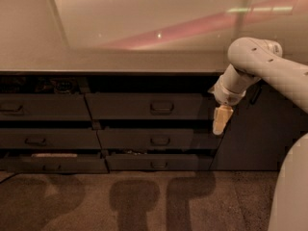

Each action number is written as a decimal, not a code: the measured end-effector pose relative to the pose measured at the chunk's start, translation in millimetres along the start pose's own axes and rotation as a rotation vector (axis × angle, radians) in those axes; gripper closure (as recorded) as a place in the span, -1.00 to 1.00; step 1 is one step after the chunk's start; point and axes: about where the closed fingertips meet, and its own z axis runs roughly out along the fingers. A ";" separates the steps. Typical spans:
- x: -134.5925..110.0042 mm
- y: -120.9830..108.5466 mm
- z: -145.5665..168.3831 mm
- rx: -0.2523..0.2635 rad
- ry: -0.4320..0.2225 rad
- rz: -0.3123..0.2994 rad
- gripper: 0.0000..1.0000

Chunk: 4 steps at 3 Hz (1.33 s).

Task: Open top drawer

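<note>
The top drawer point(144, 106) is the wide dark front just under the countertop, with a small loop handle point(161, 108) at its centre. A dark gap shows above its upper edge. My gripper point(220, 120) hangs pointing down from the white arm point(260, 61), which comes in from the right. It sits at the drawer front's right end, level with its lower edge and well to the right of the handle. Nothing is seen in the gripper.
A pale countertop point(144, 57) runs above the drawers. Two narrower drawer fronts point(159, 139) lie below the top one, and a second column of drawers point(43, 107) stands at the left. A dark cabinet panel point(260, 134) is at the right, above a speckled floor point(144, 201).
</note>
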 end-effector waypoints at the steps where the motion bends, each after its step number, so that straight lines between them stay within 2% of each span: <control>1: 0.0 0.0 0.1 0.000 0.000 0.000 -1.00; 2: 3.3 0.5 2.3 -0.010 -0.082 -0.028 -1.00; 3: 0.5 -4.4 -2.2 0.007 -0.137 -0.086 -1.00; 4: 0.4 -4.4 -2.1 0.007 -0.137 -0.086 -1.00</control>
